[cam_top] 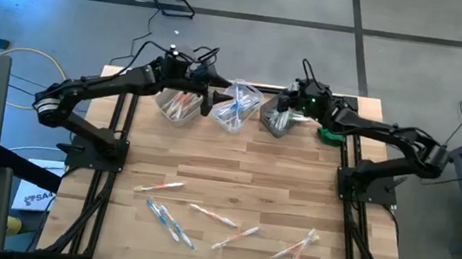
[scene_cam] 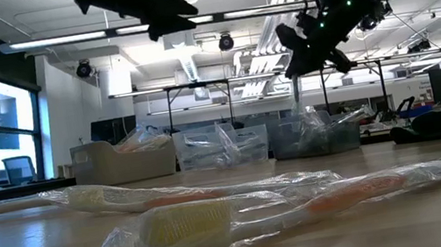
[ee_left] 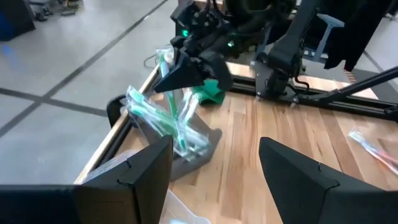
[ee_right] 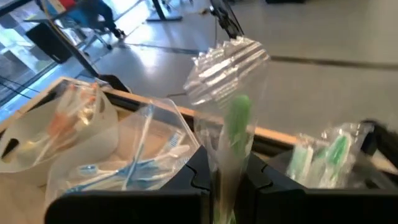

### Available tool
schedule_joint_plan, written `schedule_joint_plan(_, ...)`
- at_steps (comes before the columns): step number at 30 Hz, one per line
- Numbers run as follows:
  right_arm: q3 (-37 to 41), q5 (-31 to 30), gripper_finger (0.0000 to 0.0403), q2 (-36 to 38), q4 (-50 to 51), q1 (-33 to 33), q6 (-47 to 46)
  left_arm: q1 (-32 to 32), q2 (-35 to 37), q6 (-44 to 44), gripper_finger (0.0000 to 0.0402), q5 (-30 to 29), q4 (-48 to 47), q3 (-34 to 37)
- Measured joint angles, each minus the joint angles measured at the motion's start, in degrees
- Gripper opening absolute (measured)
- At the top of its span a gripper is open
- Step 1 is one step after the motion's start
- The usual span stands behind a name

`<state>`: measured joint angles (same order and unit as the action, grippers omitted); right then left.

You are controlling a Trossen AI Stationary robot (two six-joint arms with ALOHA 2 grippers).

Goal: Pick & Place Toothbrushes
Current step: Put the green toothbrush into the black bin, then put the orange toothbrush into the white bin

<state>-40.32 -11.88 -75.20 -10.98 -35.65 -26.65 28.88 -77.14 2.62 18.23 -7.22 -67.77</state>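
Observation:
Three bins stand at the table's far edge: a pale one with orange toothbrushes (cam_top: 180, 104), a clear one with blue ones (cam_top: 235, 106) and a grey one with green ones (cam_top: 277, 120). My right gripper (cam_top: 286, 104) is above the grey bin, shut on a green toothbrush in a clear wrapper (ee_right: 236, 121). My left gripper (ee_left: 214, 168) is open and empty, raised between the pale and clear bins (cam_top: 214, 103). Several wrapped toothbrushes (cam_top: 212, 215) lie flat on the near part of the table. My right gripper pinches the wrapped green toothbrush between its two fingers (ee_right: 217, 171), which lie across it. One wrapper end (ee_right: 227, 62) sticks out past the fingers. The other end hangs below the gripper (scene_cam: 297, 93) over the grey bin, lifted clear of the table.
A small green object (cam_top: 328, 134) lies right of the grey bin. Loose toothbrushes lie near the front edge, at the left (cam_top: 159, 188), the middle (cam_top: 236, 237) and the right (cam_top: 298, 246). Bare wood (cam_top: 236, 165) shows between the bins and these.

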Motion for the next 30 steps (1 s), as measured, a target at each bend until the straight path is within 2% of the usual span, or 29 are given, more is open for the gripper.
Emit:
schedule_joint_plan(13, 0.0, 0.4, 0.0018, -6.8, 0.3, -0.8, -2.4, 0.0, 3.8, -1.2, 0.0234, -0.7, 0.2, 2.0)
schedule_joint_plan(24, 0.0, -2.1, 0.015, -6.5, 0.5, -0.9, -3.2, 0.0, 3.8, -1.3, 0.0234, -0.9, -0.2, 2.0)
schedule_joint_plan(27, 0.0, -4.3, 0.0165, -6.0, 0.5, -0.8, -3.4, 0.0, 3.7, -1.3, 0.0234, -0.9, -0.2, 2.0)
schedule_joint_plan(30, 0.0, -4.7, 0.0163, -4.9, 1.2, -0.9, -3.2, 0.0, 3.7, -1.3, 0.0234, -0.9, -0.2, 2.0)
